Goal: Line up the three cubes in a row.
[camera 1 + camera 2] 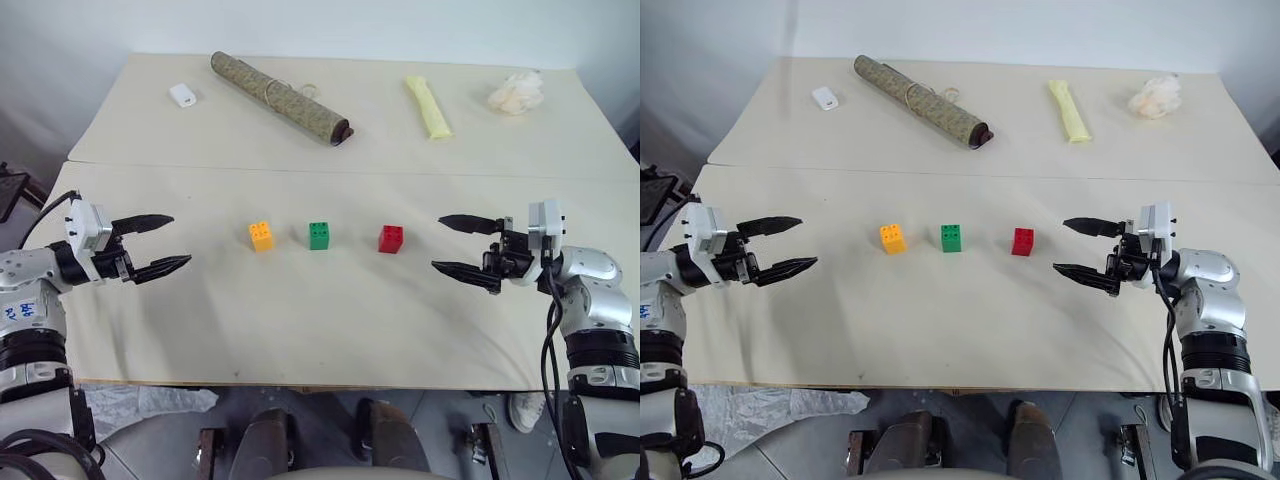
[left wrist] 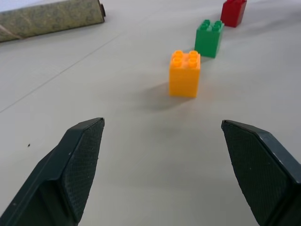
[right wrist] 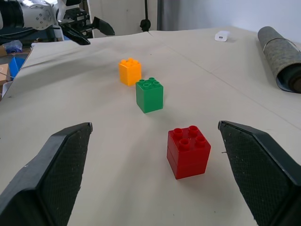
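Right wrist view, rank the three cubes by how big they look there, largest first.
1. Red cube
2. Green cube
3. Orange cube

This order follows nearness to the camera; in the head views all three look about the same size.

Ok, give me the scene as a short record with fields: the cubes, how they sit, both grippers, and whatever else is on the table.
orange cube: at the robot's-left end of the row, upright, studs up
green cube: middle, apart from both neighbours
red cube: right end, upright
row: all three roughly in one line across the table, with gaps between
left gripper: open, holding nothing, left of the orange cube
right gripper: open, holding nothing, right of the red cube
far side: white box, rolled mat, yellow tube, crumpled white wad
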Controlling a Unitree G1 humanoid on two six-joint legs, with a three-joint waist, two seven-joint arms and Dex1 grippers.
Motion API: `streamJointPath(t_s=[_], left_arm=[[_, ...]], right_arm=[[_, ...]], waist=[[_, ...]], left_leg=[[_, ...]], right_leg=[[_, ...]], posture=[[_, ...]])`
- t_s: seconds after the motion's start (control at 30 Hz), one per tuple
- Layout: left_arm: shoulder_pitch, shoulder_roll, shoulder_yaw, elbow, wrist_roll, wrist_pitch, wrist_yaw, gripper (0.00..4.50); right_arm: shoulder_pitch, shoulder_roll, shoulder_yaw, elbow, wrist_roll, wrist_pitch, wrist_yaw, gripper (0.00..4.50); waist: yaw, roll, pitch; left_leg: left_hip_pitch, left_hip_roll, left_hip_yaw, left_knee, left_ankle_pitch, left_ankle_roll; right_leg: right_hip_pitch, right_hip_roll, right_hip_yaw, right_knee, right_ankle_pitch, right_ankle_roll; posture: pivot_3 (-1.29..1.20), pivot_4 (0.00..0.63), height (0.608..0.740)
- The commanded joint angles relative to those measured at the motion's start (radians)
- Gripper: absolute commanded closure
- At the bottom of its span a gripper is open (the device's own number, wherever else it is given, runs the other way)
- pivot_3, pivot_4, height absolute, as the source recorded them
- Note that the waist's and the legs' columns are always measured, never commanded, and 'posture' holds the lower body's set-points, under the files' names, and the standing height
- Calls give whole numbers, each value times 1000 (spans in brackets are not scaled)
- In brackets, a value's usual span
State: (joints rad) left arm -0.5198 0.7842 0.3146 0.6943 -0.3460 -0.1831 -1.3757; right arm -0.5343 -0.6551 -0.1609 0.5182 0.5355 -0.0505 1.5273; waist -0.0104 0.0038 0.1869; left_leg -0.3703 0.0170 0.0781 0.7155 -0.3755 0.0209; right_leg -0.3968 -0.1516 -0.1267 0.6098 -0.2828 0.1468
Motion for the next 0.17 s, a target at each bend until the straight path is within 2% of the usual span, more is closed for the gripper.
streamJointPath(t_s=[0.03, 0.17], left_arm=[[24, 6, 27, -62, -45, 32, 21, 262], [32, 25, 16, -70, -60, 89, 7, 262]], right_arm=[[-9, -5, -23, -25, 18, -6, 35, 0], [5, -6, -28, -50, 31, 12, 30, 0]], waist=[[-2, 0, 0], [-2, 0, 0]], left_leg=[[0, 0, 0, 0, 0, 0], [0, 0, 0, 0, 0, 0]], right_leg=[[0, 0, 0, 0, 0, 0], [0, 0, 0, 0, 0, 0]], posture=[[0, 150, 740], [0, 150, 740]])
